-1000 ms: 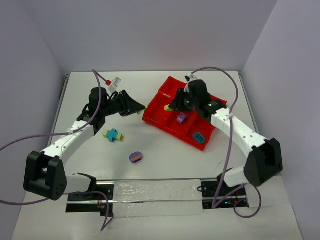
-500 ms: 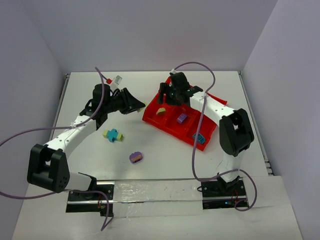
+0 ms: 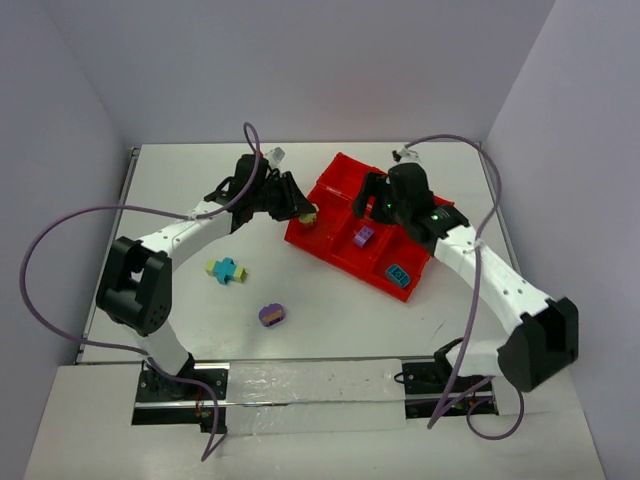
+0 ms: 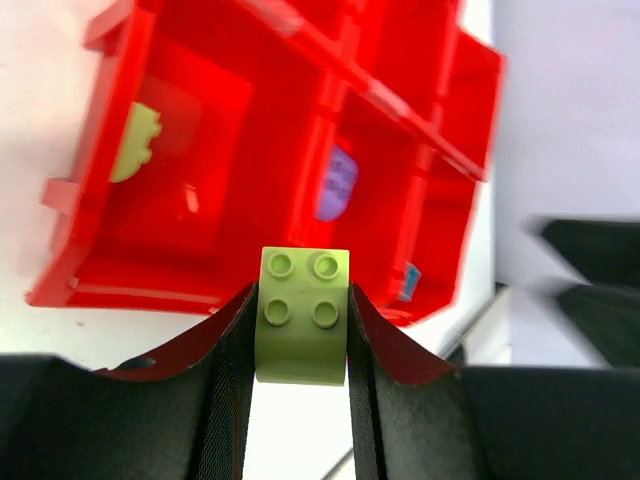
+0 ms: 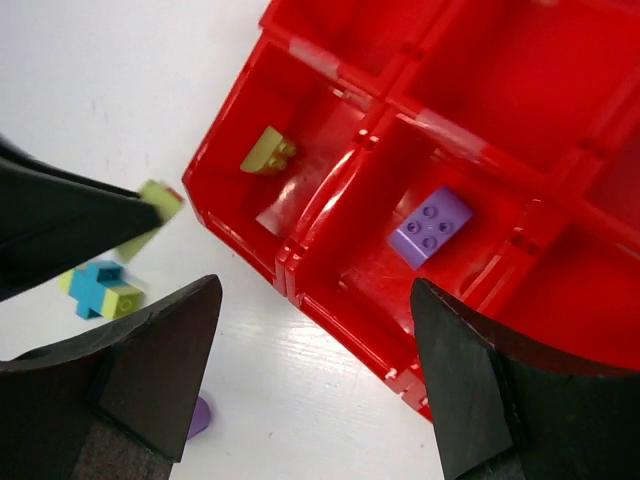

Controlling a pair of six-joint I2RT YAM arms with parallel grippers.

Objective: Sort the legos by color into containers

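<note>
White table across the middle of the frame. Right of centre, askew on it, a red tray. Left of centre, a teal-and-yellow brick cluster; lower and to its right, a purple brick, apart from both. Along the bottom, a pale strip.

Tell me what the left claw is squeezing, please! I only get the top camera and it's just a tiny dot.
Observer: A pale yellow-green plastic brick with four studs, pinched in the left gripper.
Operator: Is a yellow one in the tray yet?
Observer: Yes, a pale yellow brick lies in a corner compartment of the red plastic tray.
Operator: And the right claw?
Observer: The right gripper is open and empty, over the tray's edge.
</note>
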